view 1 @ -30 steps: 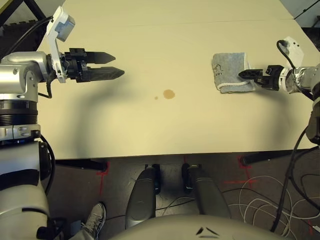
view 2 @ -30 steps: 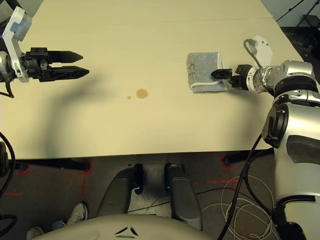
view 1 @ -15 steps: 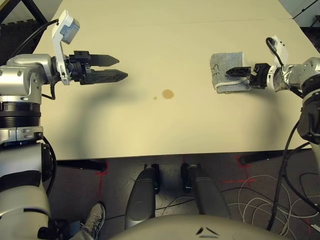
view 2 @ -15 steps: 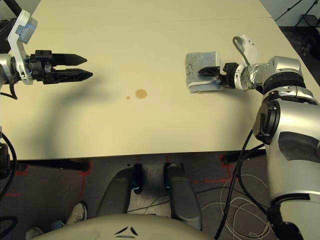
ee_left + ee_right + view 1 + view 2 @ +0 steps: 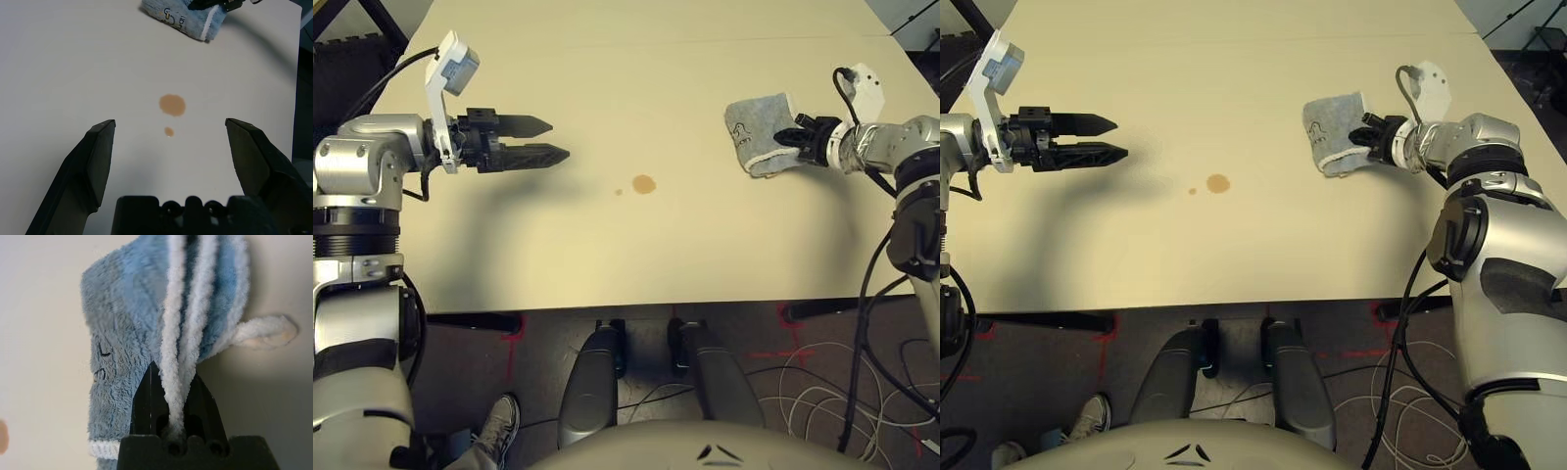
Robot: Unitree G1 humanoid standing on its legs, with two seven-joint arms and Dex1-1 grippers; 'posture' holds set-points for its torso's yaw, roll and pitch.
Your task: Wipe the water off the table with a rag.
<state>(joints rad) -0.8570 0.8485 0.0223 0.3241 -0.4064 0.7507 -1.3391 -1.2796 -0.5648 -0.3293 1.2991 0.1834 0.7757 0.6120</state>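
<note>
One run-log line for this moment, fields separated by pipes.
right pincer shut on rag | left pincer open, hovering over table | water unwiped

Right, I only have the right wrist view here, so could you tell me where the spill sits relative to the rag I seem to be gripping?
Observer: The water lies toward the robot's left of the rag, nearer the robot, apart from it.
Operator: Thanks, and is the other arm in the way?
Observer: No, the left gripper hovers open farther left, beyond the spill.
Operator: Is there just one spot to wipe?
Observer: Two: a tiny droplet sits beside the bigger spot on the table.
</note>
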